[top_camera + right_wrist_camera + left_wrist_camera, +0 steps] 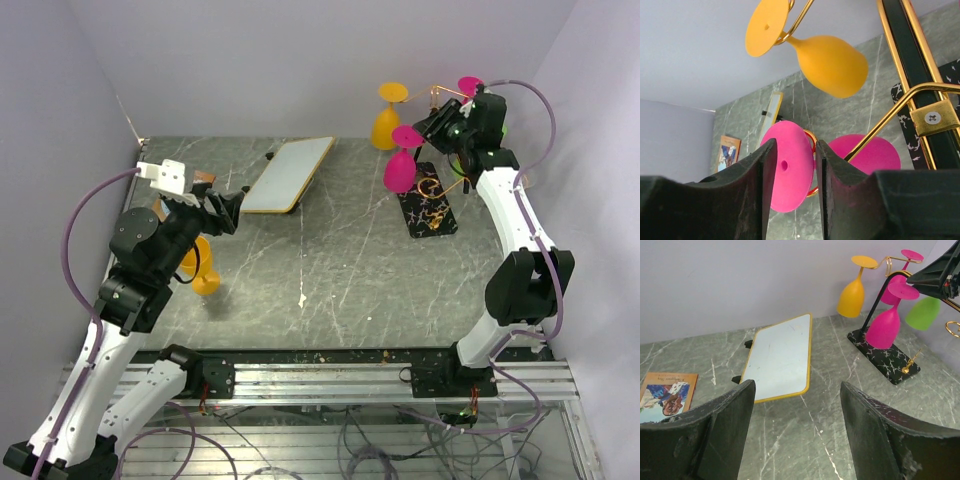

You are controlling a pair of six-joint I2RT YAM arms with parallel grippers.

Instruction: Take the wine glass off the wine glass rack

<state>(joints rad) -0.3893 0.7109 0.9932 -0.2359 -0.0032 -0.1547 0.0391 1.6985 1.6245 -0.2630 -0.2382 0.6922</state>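
Note:
The wine glass rack stands at the back right on its black veined base (430, 212) (885, 357), with a dark slanted post (910, 55) and gold wire arms. A pink wine glass (400, 170) (885, 327) hangs upside down from a front arm. Its round foot (790, 170) sits in a curled gold end. My right gripper (432, 128) (796, 145) is at that foot, jaws narrowly apart, one finger on each side of it. I cannot see the fingers pressing on the foot. My left gripper (232, 205) (797, 390) is open and empty over the left of the table.
An orange glass (386, 125) (830, 62), a second pink glass (468, 86) and a green glass (922, 312) also hang on the rack. A yellow-rimmed white board (288, 172) lies mid-back. A booklet (667, 395) lies left. Another orange glass (205, 275) sits under my left arm.

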